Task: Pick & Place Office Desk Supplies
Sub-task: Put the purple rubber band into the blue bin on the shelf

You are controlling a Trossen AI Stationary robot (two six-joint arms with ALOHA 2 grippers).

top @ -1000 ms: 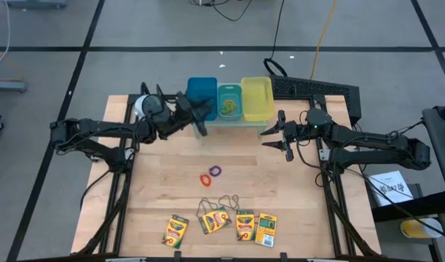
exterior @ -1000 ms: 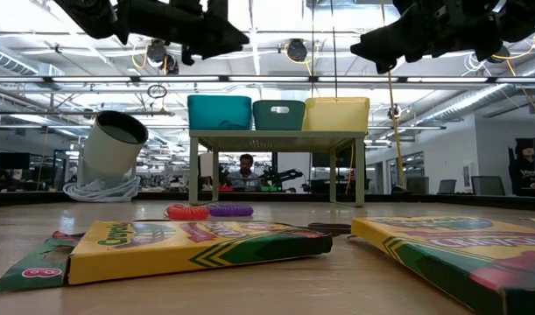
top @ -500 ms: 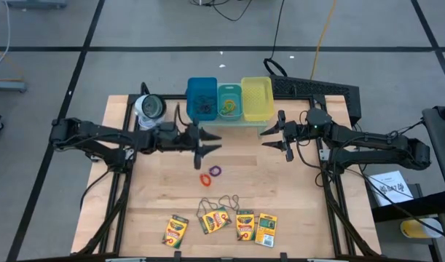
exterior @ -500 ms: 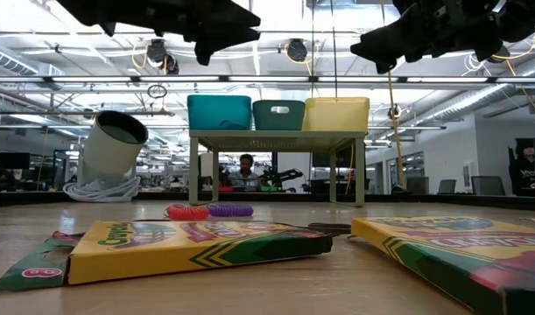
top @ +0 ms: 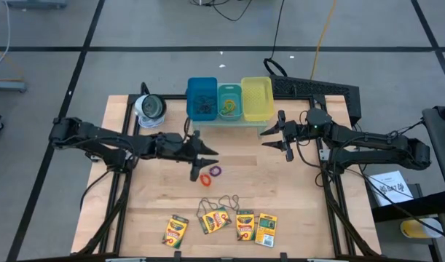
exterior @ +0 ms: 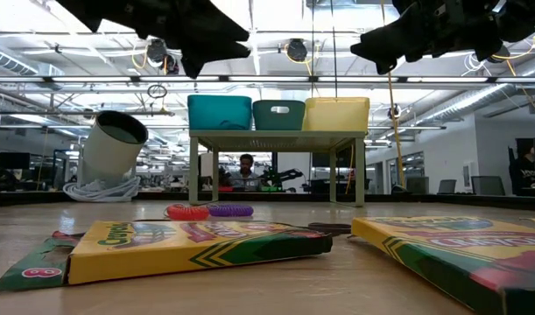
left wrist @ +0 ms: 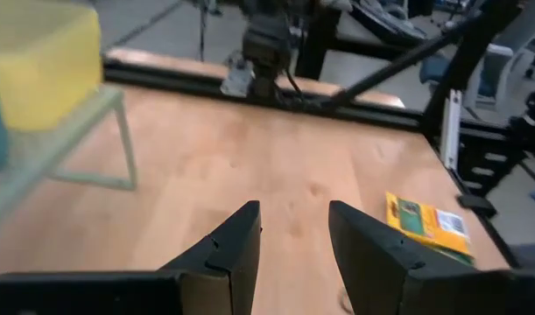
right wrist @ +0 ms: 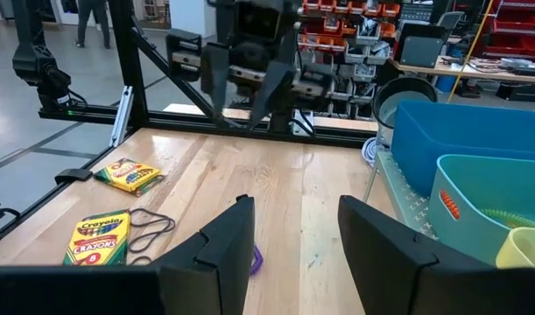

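Now left claw [top: 201, 163] nearer ring bands [top: 210, 175].

- I am reading "Crayola" in green letters along the yellow face of the nearest crayon box [exterior: 197, 242], lower left of the low view.
- I am making out "CRAYONS" and a small "8" on the crayon box [right wrist: 99, 236] at the lower left of the right wrist view.
- I am finding nothing else legible.
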